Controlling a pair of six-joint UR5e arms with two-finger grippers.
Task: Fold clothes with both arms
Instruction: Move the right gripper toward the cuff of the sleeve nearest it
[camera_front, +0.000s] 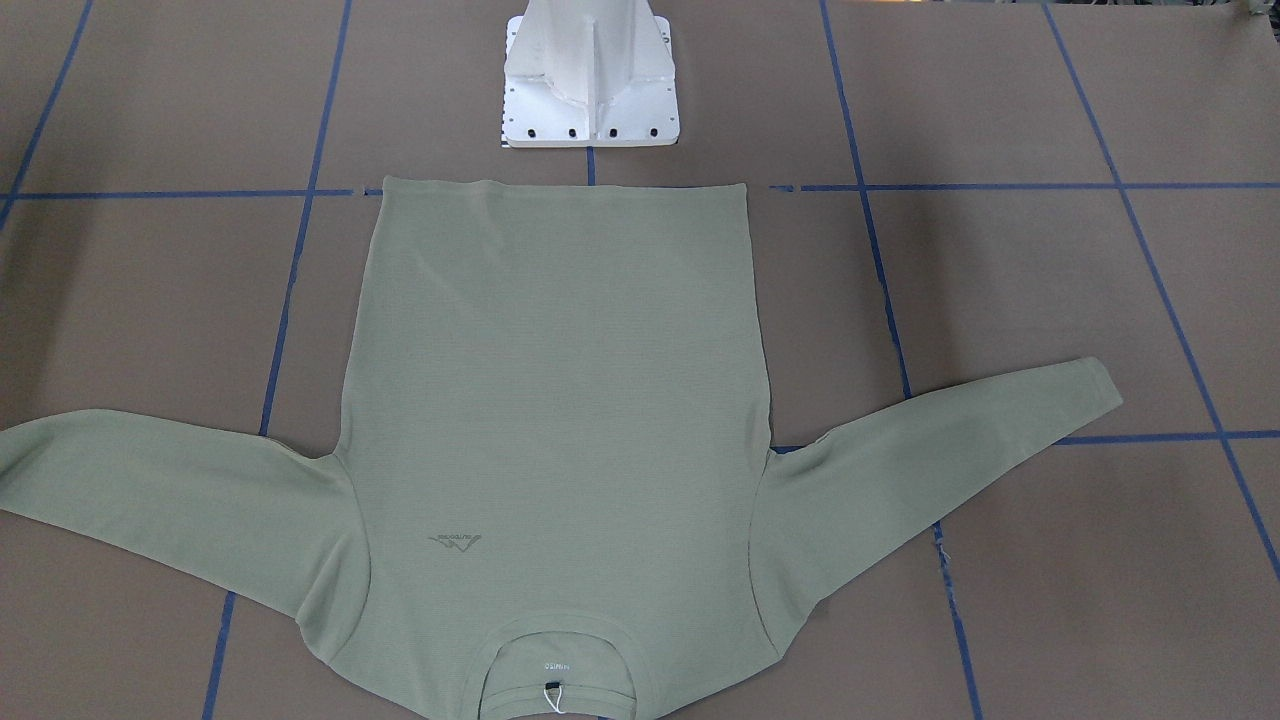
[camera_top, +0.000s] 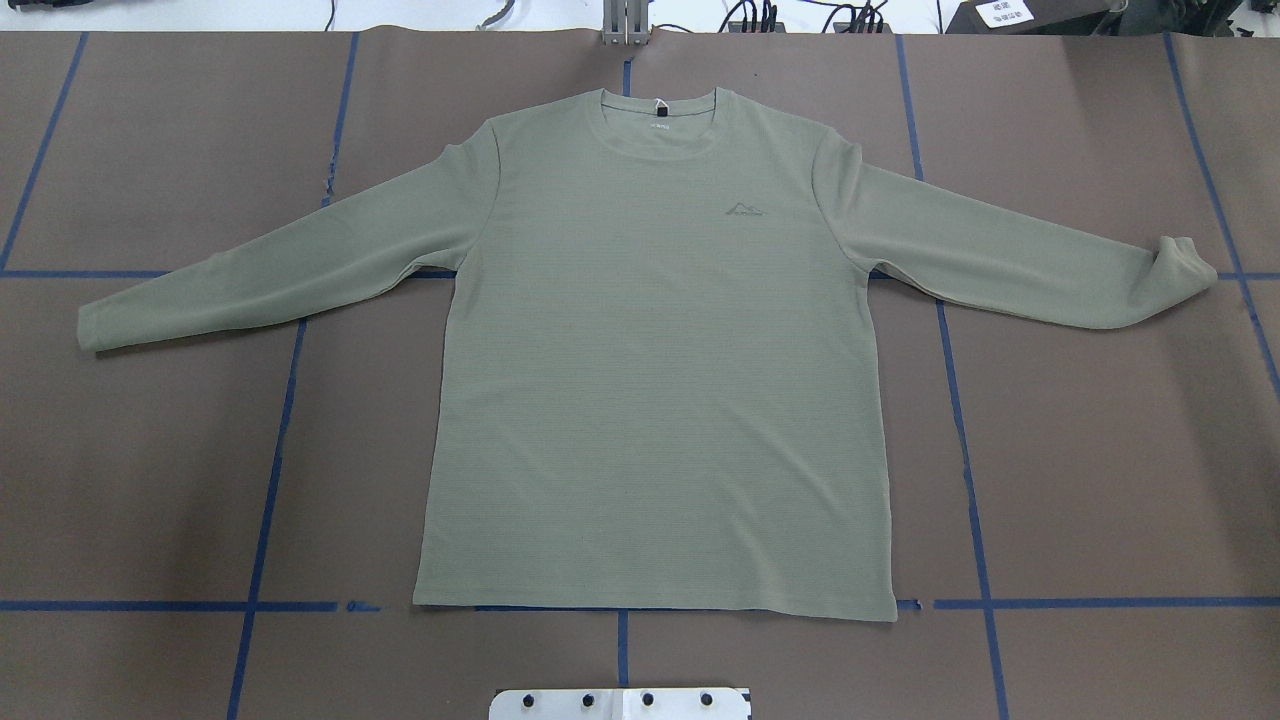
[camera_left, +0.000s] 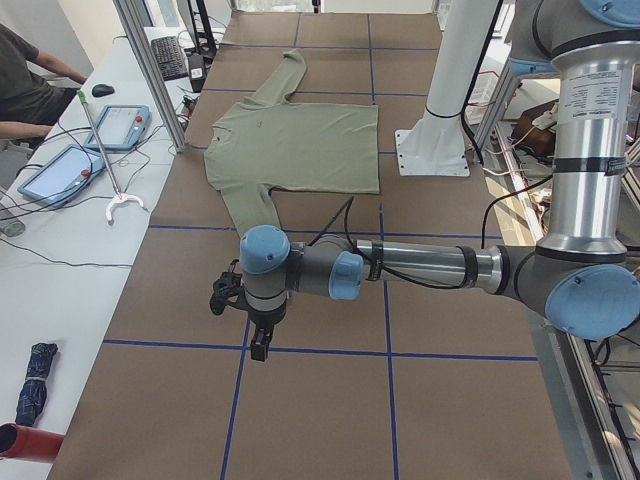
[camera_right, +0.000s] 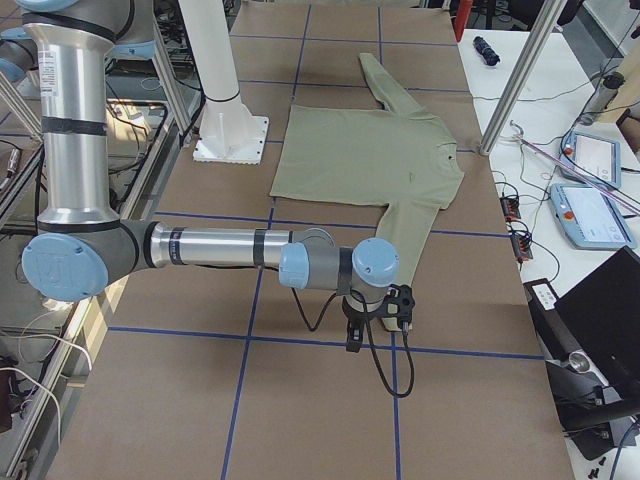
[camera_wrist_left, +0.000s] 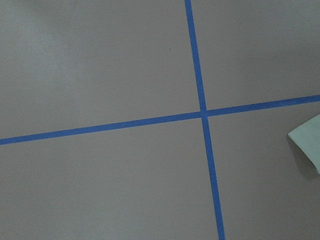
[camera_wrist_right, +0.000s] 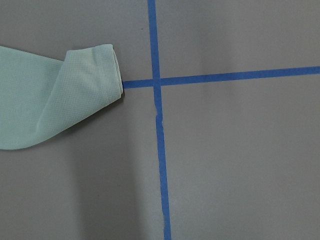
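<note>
Shirt lay flat mid-table, collar at 12 o'clock overhead; logo and neck label lettering unreadable. I could not tell whether left gripper or right gripper stood open or closed.

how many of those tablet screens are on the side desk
2. Both lie on the white desk: the near tablet closer to the exterior left camera, the far tablet just beyond it. The desk runs out of frame, so more may be hidden.
</note>
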